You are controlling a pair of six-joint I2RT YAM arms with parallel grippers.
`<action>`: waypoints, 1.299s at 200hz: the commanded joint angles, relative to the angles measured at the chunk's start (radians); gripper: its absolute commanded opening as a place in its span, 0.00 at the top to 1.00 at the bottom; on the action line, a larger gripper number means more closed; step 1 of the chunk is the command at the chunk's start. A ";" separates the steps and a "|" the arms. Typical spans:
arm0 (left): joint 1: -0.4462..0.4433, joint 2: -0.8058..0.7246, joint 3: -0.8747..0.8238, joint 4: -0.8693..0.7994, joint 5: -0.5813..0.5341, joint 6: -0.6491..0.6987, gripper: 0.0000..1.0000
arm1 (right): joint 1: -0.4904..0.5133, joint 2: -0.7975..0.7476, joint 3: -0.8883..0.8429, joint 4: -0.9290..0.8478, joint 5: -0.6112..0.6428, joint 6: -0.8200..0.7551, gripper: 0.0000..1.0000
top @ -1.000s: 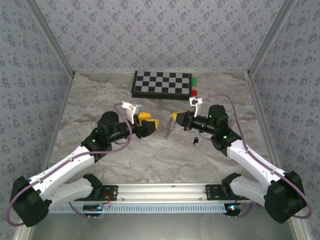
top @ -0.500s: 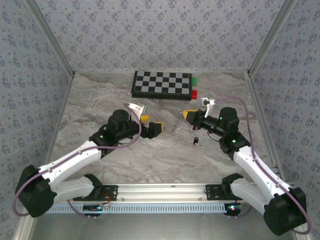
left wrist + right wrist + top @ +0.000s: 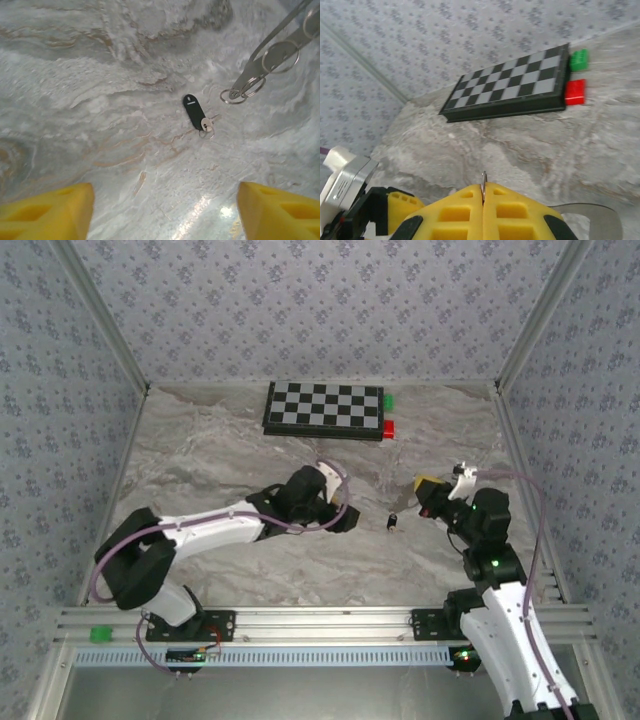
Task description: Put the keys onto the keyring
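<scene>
1. I judge the step in hand to be fetching the key. The small key with the black oblong head and short silvery part (image 3: 194, 111) lies flat on the marbled grey table (image 3: 75, 85) and is not yet on the loop.
2. My left pincer (image 3: 165, 205) hovers low over the table, just short of the key. Its yellow fingers (image 3: 50, 210) stand wide apart with nothing between them.
3. My right pincer (image 3: 483, 192) is closed tight, with a thin metal edge pinched in the seam. I take that edge to be the thin silver-grey elongated keyring (image 3: 265, 57).
4. In the left wrist view the keyring slants down from the upper right, with smaller rings (image 3: 235, 94) at its low end. It is near the key but apart from it. I cannot tell whether that end touches the table.
5. In the top view the key lies between the two pincers.
6. The next move calls for easing the left pincer forward and down until its fingers straddle the narrow black head, then closing.
7. The key is tiny and flat, so the fingertips must come almost onto the table. I expect a skewed approach would slide it away.
8. Threading then needs the right pincer to hold the loop steady.
</scene>
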 commanded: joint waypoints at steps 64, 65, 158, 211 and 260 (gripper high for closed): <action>-0.204 0.330 0.328 -0.240 -0.256 0.222 0.42 | -0.139 -0.121 -0.053 -0.099 0.019 0.041 1.00; -0.205 0.333 0.331 -0.241 -0.257 0.224 0.42 | -0.140 -0.123 -0.054 -0.100 0.019 0.041 1.00; -0.246 0.531 0.502 -0.246 -0.324 0.329 0.46 | -0.221 -0.149 -0.068 -0.079 -0.073 0.083 1.00; -0.247 0.574 0.566 -0.286 -0.281 0.331 0.47 | -0.238 -0.148 -0.073 -0.072 -0.097 0.093 1.00; -0.245 0.601 0.602 -0.320 -0.244 0.326 0.46 | -0.250 -0.149 -0.072 -0.072 -0.107 0.097 1.00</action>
